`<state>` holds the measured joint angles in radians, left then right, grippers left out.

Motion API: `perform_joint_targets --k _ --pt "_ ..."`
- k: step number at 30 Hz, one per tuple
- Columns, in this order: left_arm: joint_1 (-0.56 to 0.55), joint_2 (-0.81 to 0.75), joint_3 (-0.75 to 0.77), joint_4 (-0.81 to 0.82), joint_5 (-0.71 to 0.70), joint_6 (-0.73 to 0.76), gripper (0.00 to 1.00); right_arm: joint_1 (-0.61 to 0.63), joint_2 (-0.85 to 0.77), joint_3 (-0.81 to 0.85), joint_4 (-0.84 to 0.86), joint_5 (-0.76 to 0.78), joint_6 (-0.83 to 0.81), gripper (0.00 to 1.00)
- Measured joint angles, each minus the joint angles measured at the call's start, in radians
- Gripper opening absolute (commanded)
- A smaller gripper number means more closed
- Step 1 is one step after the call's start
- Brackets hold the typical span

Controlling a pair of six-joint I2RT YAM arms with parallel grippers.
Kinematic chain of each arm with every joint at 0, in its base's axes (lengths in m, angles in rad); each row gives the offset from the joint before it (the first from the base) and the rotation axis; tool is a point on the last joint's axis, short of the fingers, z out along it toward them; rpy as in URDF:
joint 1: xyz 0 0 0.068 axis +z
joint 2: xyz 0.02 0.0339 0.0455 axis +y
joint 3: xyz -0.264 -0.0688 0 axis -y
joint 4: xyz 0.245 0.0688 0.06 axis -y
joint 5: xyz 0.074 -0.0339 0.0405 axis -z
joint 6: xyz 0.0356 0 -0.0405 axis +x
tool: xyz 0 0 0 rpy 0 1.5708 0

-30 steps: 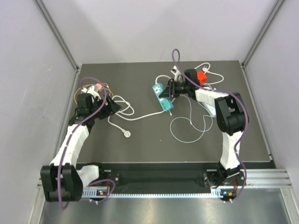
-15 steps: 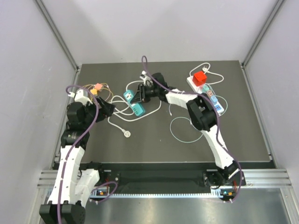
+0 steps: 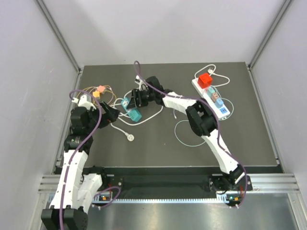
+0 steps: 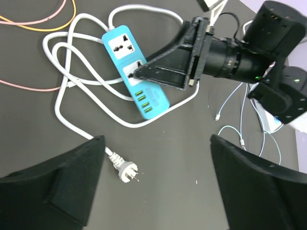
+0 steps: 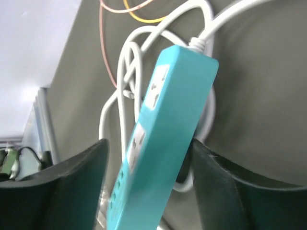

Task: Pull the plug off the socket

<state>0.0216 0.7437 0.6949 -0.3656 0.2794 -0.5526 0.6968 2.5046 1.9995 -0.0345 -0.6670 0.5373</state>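
Top external shows one teal strip (image 3: 135,115), several sockets (image 3: 223,112).

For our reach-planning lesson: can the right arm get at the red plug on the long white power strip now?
Probably not straight away. The right gripper is opening around the short teal power strip, far from the red cube-shaped plug. Nothing covers that plug, though.

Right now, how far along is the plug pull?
Nothing done: the red plug sits in the white strip. In hand: right pincer opening around the teal strip, far from it; left pincer open, empty. Left: reach the plug, pull it out.
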Motion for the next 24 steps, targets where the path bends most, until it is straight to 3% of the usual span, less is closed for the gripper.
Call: perform_joint_targets --k 2,5,13,18,24 --pt "0.0 0.0 -0.009 0.007 0.0 -0.007 0.98 -0.011 -0.023 -0.003 -0.052 0.011 -0.071 0.84" --pt "0.0 0.002 -0.022 0.014 0.005 -0.022 0.99 -0.04 -0.09 -0.04 -0.126 0.03 -0.182 0.91" --pt "0.004 0.077 -0.024 0.066 0.074 -0.05 0.99 -0.111 -0.397 -0.235 -0.326 0.038 -0.571 0.93" --pt "0.005 0.155 -0.024 0.114 0.169 -0.047 0.99 -0.146 -0.683 -0.44 -0.41 0.045 -0.829 0.94" --pt "0.005 0.233 -0.024 0.189 0.263 -0.044 0.99 -0.39 -0.959 -0.594 -0.446 0.1 -0.982 0.93"
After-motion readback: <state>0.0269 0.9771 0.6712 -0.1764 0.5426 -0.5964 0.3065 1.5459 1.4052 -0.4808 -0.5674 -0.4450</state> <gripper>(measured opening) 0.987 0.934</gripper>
